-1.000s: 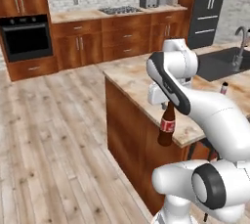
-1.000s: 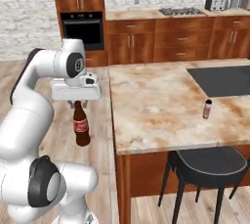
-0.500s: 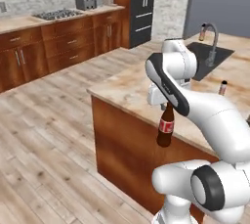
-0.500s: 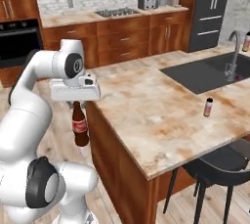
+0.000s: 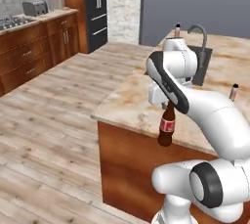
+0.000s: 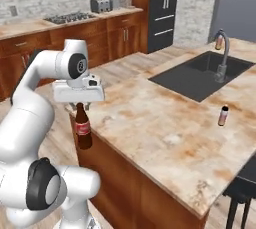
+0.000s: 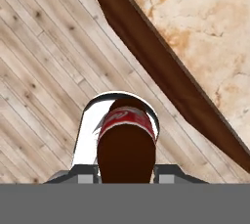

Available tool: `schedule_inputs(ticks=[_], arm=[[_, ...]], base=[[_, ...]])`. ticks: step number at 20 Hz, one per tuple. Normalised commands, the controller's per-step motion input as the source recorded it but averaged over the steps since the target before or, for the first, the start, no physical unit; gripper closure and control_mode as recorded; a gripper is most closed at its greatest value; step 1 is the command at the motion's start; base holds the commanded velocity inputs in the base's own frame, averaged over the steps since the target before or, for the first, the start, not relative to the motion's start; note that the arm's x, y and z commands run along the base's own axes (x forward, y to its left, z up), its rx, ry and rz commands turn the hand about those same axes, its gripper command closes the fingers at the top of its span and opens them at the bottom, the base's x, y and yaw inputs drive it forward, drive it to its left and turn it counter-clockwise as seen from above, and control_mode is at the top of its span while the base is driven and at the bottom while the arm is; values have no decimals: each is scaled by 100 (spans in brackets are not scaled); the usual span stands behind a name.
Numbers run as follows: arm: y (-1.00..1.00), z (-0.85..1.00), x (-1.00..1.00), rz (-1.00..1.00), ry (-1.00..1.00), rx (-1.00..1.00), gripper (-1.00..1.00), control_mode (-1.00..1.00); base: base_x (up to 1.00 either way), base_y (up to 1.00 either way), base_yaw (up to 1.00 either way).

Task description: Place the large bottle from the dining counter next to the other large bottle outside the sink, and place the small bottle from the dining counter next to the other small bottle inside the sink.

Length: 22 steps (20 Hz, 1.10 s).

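Note:
My gripper (image 6: 79, 105) is shut on the neck of the large bottle (image 6: 82, 128), a tall dark-brown one with a red label. It hangs upright just off the near edge of the dining counter (image 6: 150, 123). In the left base view the large bottle (image 5: 166, 126) hangs below the gripper (image 5: 168, 103), in front of the dining counter (image 5: 129, 101). The hand view looks down the large bottle (image 7: 126, 140) onto wooden floor, with the dining counter (image 7: 205, 32) beside it. The small bottle (image 6: 223, 115) stands on the counter right of the sink (image 6: 200, 75). The other large bottle (image 5: 177, 30) stands behind the faucet (image 5: 197, 32).
A black fridge (image 6: 165, 8) and a back counter with a stove (image 6: 67, 18) and toaster (image 5: 34, 7) line the far wall. A dark stool (image 6: 242, 188) stands at the counter's right end. Open wooden floor (image 5: 53, 120) lies left of the counter.
The whole picture has swung: the base has driven round the counter's corner, bringing the sink and faucet closer. The large bottle stays held in my gripper at the same height.

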Motion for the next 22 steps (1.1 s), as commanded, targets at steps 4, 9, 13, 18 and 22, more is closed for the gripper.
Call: schedule_inputs(ticks=[4,9,13,18,22], arm=[[0,0,0,0,0,0,100,100],[0,0,0,0,0,0,100,100],[0,0,0,0,0,0,100,100],[0,0,0,0,0,0,100,100],[0,0,0,0,0,0,100,100]], base=[[38,100,-44],[19,100,-39],[27,100,-40],[30,100,-41],[41,100,-42]])
